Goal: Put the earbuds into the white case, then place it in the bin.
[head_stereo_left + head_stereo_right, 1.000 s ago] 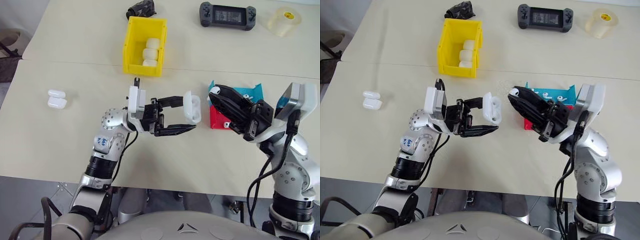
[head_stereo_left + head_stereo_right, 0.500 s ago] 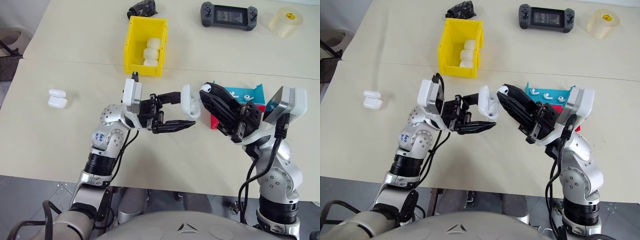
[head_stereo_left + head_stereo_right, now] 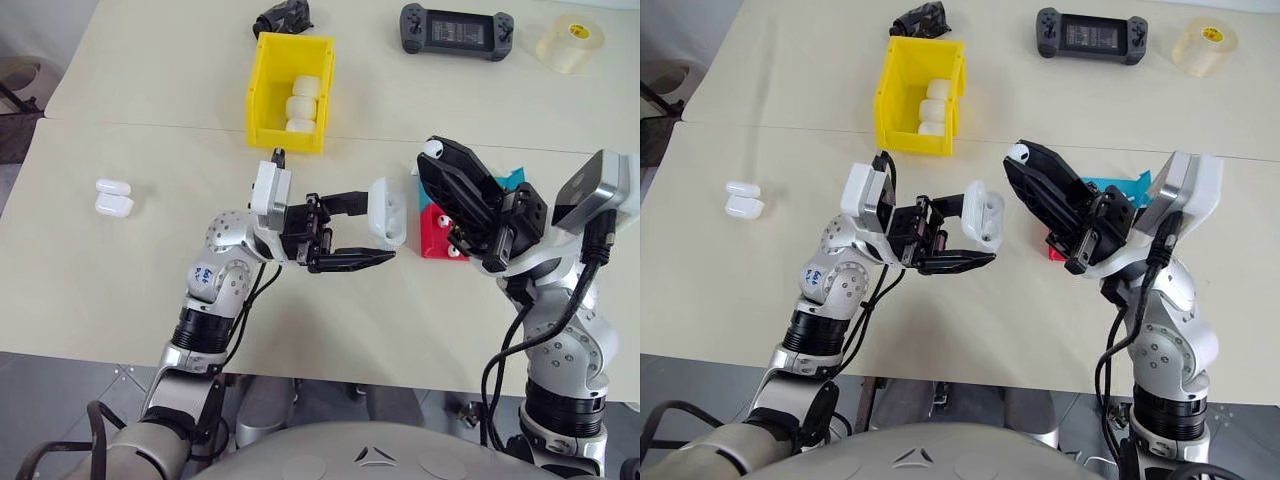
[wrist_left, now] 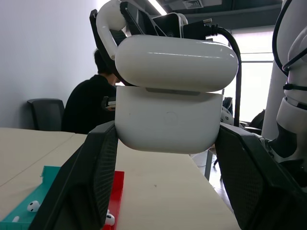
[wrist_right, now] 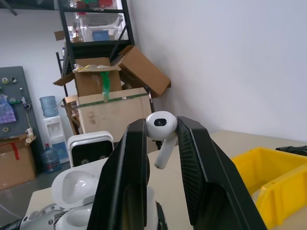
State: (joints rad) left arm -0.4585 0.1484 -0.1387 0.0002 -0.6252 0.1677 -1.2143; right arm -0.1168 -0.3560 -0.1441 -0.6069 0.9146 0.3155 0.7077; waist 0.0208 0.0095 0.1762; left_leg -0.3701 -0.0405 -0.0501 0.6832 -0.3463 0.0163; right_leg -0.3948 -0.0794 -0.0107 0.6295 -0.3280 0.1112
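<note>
The right gripper, clamped on a tiny glossy white earbud with its stem hanging down, hovers just right of and above the open glossy white case squeezed in the left gripper over the table.

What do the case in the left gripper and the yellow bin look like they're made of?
White case: apparently hard glossy plastic, with smooth rounded surfaces, soft highlights and a crisp lid seam. Yellow bin: likely rigid moulded plastic with a duller sheen, judging by its uniform colour and thin straight walls.
</note>
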